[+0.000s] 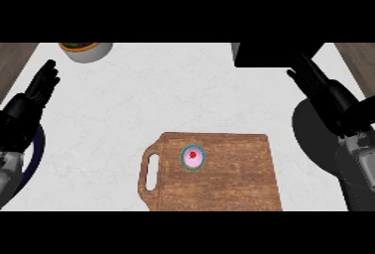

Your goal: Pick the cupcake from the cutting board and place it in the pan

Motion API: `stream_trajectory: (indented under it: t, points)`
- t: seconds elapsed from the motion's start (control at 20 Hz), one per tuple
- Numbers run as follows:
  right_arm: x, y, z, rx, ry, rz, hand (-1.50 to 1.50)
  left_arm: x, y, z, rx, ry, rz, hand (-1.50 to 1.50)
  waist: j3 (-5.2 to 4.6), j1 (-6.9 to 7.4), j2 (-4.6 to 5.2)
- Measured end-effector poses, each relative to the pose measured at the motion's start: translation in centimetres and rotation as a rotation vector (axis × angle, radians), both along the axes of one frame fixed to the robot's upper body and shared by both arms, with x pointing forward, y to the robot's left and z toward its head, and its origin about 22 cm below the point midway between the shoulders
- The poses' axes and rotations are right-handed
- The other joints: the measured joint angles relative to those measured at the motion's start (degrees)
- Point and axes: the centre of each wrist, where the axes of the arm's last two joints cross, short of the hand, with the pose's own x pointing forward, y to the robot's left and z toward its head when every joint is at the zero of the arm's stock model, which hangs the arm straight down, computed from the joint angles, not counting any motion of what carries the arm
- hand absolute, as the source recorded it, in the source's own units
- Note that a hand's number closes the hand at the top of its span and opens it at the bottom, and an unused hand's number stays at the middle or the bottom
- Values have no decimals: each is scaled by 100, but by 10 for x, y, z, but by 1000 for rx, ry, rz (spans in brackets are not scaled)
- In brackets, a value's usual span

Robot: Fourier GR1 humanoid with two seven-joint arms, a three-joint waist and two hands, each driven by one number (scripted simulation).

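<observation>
Pink icing with a red dot tops the cupcake [193, 158], which sits in a teal wrapper on the left half of the wooden board [234, 183], upright and untouched. A long slot [152, 171] is cut through the board's left edge, just beside the cupcake. The board lies at the near middle of the white worktop [161, 89].

To the right of the board, apart from it, I see the dark grey pan [304, 134]; my right forearm crosses over most of it, so only its left curve shows. My right hand [320, 82] hangs above the pan's far side, fingers straight and spread narrow, pointing away from me and holding nothing. Past its fingertips a black block [271, 54] stands at the worktop's far edge; I cannot tell what it is.

My left hand [40, 87] rests at the left edge, well apart from the board, fingers straight and together, empty. A dark curved rim [35, 154] shows beside my left forearm. At the far left corner stands a pale bowl [88, 51] with something dark green inside.
</observation>
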Motion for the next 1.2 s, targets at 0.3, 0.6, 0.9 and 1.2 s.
stream_trajectory:
  t: [0.3, 0.6, 0.9, 1.2]
  points:
    - [-20, 51, 0, 115, -161, -139, 150, -18, -45, -36, -176, -26, -75, 0, 32, -4, -37]
    - [-70, 59, -47, 18, -140, -467, -150, -37, -72, -63, -311, 0, -102, 0, 22, -252, -80]
    - [-139, 89, -62, -159, -170, -530, -150, -43, -92, -77, -357, -10, -130, 0, 31, -172, -46]
    - [-158, 107, -39, -341, -105, -495, -150, -48, -105, -86, -365, -9, -162, 0, 34, -21, -8]
